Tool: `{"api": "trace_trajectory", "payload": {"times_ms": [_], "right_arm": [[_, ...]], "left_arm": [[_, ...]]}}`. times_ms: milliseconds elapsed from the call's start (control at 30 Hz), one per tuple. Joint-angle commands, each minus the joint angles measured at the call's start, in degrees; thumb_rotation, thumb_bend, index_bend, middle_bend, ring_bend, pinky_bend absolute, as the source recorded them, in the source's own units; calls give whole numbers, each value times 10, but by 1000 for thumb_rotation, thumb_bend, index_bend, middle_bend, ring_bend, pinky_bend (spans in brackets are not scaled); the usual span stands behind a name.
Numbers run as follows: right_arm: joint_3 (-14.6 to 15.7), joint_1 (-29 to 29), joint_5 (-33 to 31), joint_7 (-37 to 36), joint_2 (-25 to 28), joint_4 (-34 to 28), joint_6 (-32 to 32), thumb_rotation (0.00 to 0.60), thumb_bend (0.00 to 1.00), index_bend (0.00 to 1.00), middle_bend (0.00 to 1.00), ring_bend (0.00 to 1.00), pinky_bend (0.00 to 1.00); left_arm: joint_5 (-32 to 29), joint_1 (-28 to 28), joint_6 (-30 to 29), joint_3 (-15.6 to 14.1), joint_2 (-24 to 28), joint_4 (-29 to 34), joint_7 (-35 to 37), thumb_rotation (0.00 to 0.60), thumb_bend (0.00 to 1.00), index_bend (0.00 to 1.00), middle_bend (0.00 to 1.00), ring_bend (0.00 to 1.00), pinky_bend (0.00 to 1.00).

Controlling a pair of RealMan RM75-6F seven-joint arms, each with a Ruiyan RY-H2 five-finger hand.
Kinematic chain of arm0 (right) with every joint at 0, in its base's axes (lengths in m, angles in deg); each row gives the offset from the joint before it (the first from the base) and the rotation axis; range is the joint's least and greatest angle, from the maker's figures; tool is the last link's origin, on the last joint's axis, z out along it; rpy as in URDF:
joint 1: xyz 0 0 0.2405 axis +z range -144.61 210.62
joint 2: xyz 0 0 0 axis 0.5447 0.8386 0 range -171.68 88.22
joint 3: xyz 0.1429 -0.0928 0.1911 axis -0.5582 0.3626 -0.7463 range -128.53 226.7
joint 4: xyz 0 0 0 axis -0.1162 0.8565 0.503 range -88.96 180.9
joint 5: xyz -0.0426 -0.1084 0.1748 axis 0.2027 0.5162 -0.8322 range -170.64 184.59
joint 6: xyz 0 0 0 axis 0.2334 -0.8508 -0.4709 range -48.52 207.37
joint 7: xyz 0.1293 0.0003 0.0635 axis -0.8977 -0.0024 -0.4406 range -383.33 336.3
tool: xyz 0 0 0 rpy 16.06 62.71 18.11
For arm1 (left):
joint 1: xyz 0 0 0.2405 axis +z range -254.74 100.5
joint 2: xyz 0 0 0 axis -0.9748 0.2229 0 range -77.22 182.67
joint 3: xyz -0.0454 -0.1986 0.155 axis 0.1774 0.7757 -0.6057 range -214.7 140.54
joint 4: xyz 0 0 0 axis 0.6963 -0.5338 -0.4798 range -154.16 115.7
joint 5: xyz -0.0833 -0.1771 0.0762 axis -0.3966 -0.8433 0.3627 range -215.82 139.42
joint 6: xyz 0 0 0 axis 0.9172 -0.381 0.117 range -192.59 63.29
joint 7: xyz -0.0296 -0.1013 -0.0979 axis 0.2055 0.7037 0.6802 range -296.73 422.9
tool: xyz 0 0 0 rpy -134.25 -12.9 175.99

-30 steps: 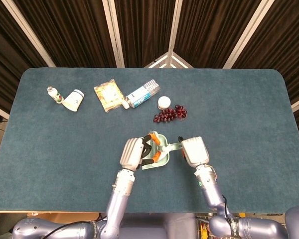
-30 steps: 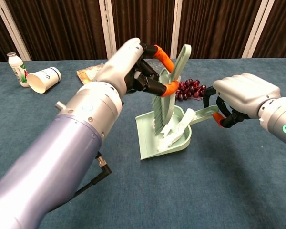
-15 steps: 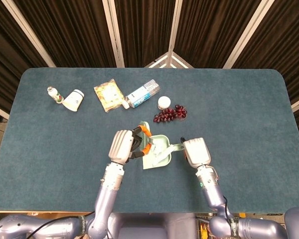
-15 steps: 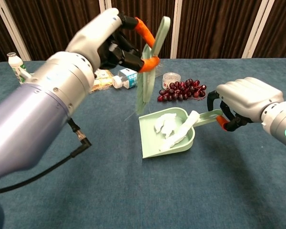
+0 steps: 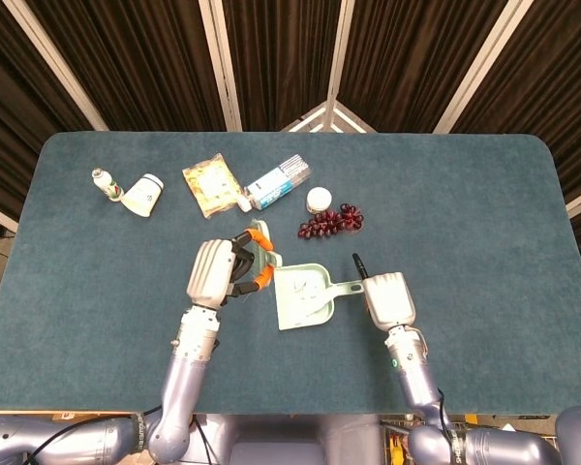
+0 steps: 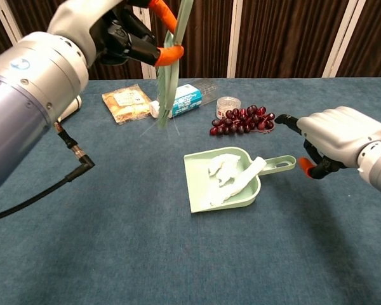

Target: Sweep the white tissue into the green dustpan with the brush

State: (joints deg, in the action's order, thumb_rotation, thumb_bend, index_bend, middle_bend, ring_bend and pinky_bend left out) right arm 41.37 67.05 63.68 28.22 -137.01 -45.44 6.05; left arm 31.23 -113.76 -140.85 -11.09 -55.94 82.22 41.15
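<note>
Fingers of the left hand (image 6: 124,28) clamp the brush (image 6: 170,67) left of the green dustpan (image 6: 203,190) holding white tissue (image 6: 228,175), while the right hand (image 6: 336,140), fingers loosely apart, sits beside its handle.

Tissue (image 6: 228,178) in dustpan (image 6: 200,190), L robot hand (image 6: 124,32) holding brush (image 6: 168,70), prob. raised

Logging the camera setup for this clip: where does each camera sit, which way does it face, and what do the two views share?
Head view: high above the robot, looking down on the table; both forearms show, left hand with the brush, right hand beside the dustpan.
Chest view: low at the front, facing forward across the table to the curtain; the left arm fills the upper left, the right hand enters at right.
Shared: both hands, brush, dustpan with tissue, grapes.
</note>
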Motion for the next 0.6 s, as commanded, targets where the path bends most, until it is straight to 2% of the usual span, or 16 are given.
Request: {"api": "trace_trajectory", "payload": {"times_ms": [33, 167, 367, 600], "right_arm": [[0, -3, 8, -3, 10, -10, -7, 600, 544, 0, 747, 735, 813], [0, -9, 12, -8, 29, -27, -13, 600, 543, 0, 747, 735, 813], [-1, -17, 17, -17, 51, -50, -21, 600, 543, 0, 747, 735, 813], [-3, -20, 22, -22, 72, -78, -25, 600, 543, 0, 747, 735, 813]], "left_arm": [[15, 3, 4, -13, 30, 8, -16, 600, 654, 790, 1000, 1000, 1000], [43, 10, 16, -43, 87, 11, -56, 600, 654, 790, 1000, 1000, 1000], [49, 13, 52, -88, 189, 10, -188, 600, 653, 791, 1000, 1000, 1000], [-11, 16, 102, -130, 295, 28, -299, 600, 626, 789, 1000, 998, 1000]]}}
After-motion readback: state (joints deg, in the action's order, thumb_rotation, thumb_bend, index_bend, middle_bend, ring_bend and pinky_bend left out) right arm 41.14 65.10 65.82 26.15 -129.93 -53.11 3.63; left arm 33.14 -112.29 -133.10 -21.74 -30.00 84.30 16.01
